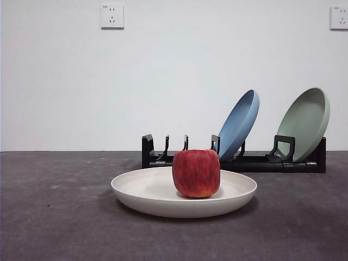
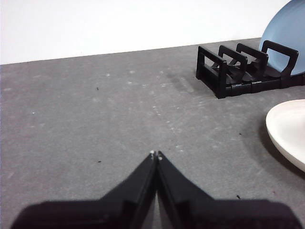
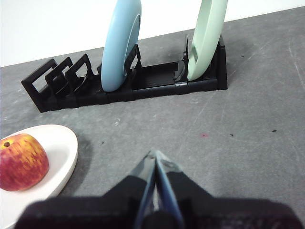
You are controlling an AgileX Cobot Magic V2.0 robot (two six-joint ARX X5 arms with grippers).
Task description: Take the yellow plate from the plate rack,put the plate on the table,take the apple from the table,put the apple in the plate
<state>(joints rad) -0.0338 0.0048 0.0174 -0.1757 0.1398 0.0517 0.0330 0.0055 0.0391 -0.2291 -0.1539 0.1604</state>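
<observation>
The cream yellow plate (image 1: 163,198) lies flat on the dark grey table (image 1: 54,217), in front of the black plate rack (image 1: 239,161). The red apple (image 1: 196,173) sits upright inside the plate, right of its middle. In the right wrist view the apple (image 3: 21,162) rests in the plate (image 3: 64,152), well off to the side of my right gripper (image 3: 156,155), which is shut and empty above bare table. My left gripper (image 2: 156,153) is shut and empty too, with only the plate's rim (image 2: 286,131) showing at the picture's edge. Neither gripper appears in the front view.
A blue plate (image 1: 239,124) and a sage-green plate (image 1: 306,122) lean in the rack's right slots; the left slots (image 1: 166,149) hold nothing. A white wall with two sockets (image 1: 112,16) stands behind the table.
</observation>
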